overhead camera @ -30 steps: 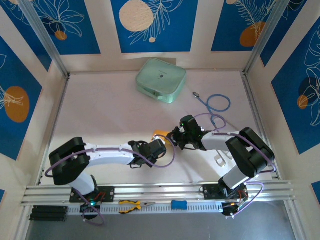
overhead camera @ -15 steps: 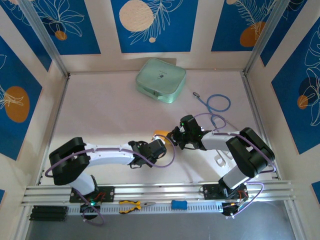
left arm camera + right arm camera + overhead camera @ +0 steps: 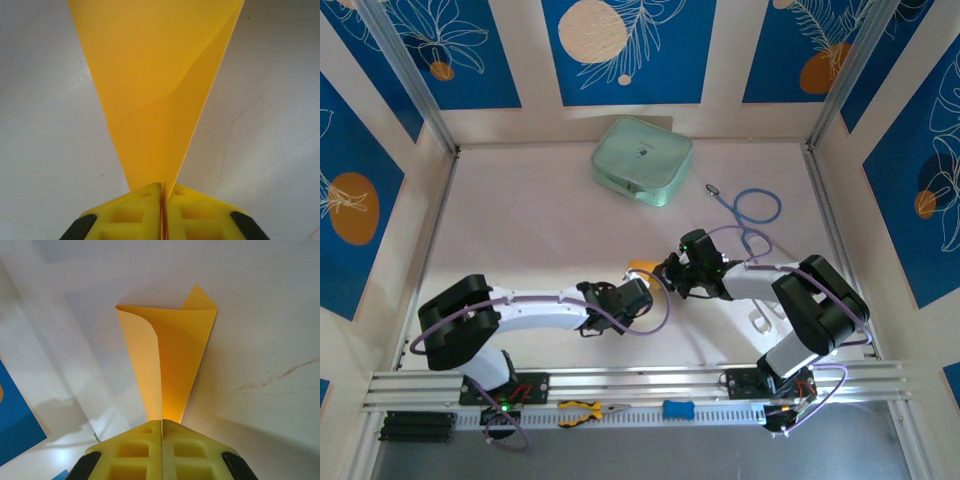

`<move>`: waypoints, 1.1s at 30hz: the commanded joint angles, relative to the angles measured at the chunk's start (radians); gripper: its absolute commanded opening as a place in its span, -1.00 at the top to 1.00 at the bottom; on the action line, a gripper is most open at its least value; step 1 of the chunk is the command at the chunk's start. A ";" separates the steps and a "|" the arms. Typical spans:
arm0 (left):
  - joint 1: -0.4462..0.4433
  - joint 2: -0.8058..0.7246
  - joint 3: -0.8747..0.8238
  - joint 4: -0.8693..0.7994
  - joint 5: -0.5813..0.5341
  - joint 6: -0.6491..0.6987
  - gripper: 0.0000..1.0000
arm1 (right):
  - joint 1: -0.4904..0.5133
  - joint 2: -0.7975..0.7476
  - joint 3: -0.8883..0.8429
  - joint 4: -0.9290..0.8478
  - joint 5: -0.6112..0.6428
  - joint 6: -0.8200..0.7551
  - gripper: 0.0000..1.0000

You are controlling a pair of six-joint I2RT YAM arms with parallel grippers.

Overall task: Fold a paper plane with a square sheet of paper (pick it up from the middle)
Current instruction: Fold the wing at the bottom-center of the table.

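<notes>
The square sheet of paper is orange-yellow and folded over on itself, held just above the white table between my two grippers. In the left wrist view the sheet fans out from my left gripper, whose yellow jaws are shut on its narrow end. My left gripper sits below and left of the paper in the top view. My right gripper is shut on the other end, where the sheet curls open with one corner sticking up; from above, the right gripper sits at the paper's right. A paper plane is not yet finished.
A pale green case lies at the back of the table. A blue cable loop lies at the back right. Orange-handled pliers and a blue tool rest on the front rail. Patterned walls enclose the table.
My left gripper's jaws have closed the last bit onto the paper. Both arms and the paper have stayed in place.
</notes>
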 commanded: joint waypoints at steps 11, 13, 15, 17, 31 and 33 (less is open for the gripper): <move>0.055 -0.024 -0.022 0.075 0.173 -0.070 1.00 | -0.012 -0.131 -0.026 -0.152 0.067 -0.091 0.18; 0.092 -0.052 -0.055 0.125 0.251 -0.085 1.00 | -0.017 -0.184 -0.034 -0.218 0.100 -0.115 0.04; 0.131 -0.078 -0.089 0.178 0.330 -0.091 1.00 | -0.024 -0.242 -0.041 -0.291 0.130 -0.143 -0.01; 0.156 -0.093 -0.110 0.209 0.379 -0.096 1.00 | -0.031 -0.293 -0.047 -0.355 0.157 -0.161 -0.03; 0.268 -0.053 -0.177 0.369 0.638 -0.136 1.00 | 0.075 -0.462 -0.121 -0.310 0.256 -0.287 0.15; 0.278 -0.045 -0.186 0.388 0.662 -0.139 1.00 | 0.114 -0.457 -0.114 -0.302 0.296 -0.322 0.21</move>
